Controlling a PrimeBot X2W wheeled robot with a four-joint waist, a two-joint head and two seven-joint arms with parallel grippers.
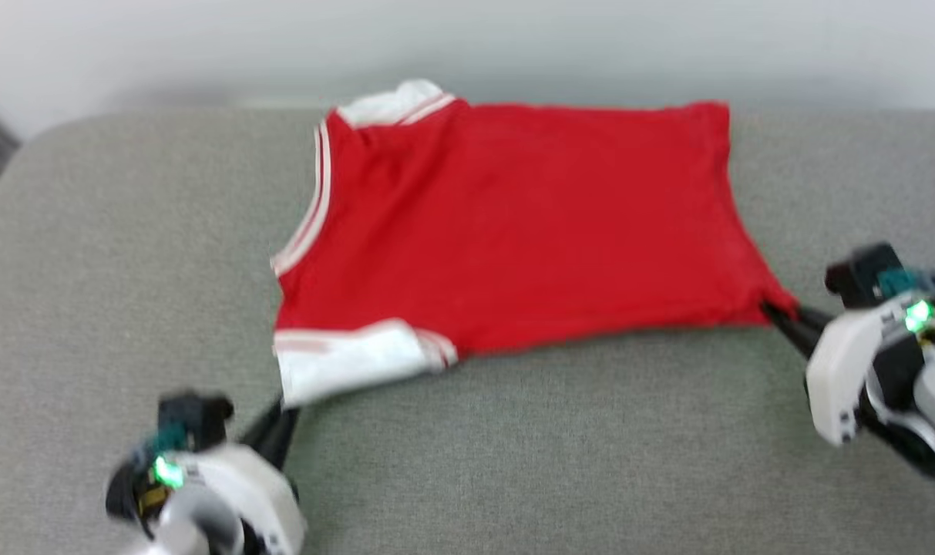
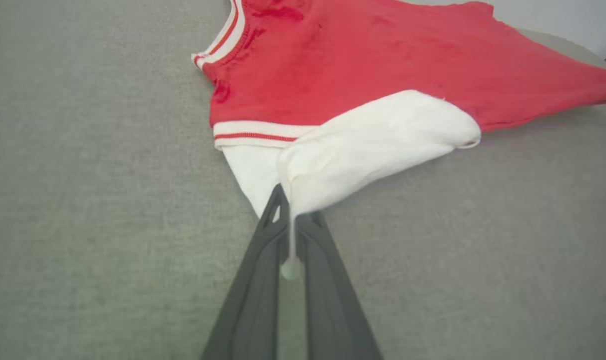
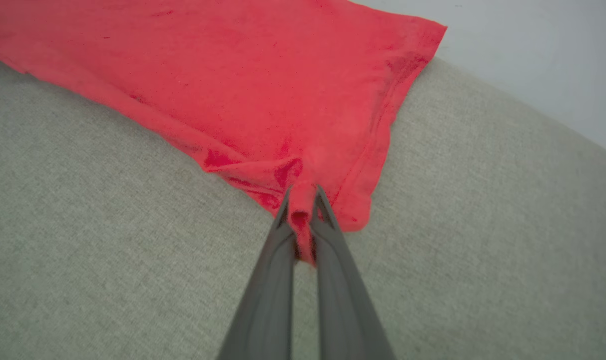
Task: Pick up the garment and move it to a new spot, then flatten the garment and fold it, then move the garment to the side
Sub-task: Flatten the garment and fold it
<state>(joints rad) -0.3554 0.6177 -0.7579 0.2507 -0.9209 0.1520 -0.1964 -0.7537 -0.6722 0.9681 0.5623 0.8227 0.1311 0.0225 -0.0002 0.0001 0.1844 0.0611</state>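
The garment (image 1: 513, 231) lay spread on the grey cushion (image 1: 128, 270). The left fingers (image 2: 258, 290) gripped the near-left white sleeve (image 2: 372, 135); the right fingers (image 3: 270, 290) gripped the near-right red corner (image 3: 355, 220). Uneven pulling could slip these shallow pinches or wrinkle the cloth.

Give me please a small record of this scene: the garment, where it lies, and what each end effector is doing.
garment: red with white sleeves and striped trim, spread mostly flat
surface: grey fabric cushion
left end effector: shut on the edge of the near white sleeve
right end effector: shut on a red corner of the garment
lettering: none visible on the upper side
image quality: head view is blurred
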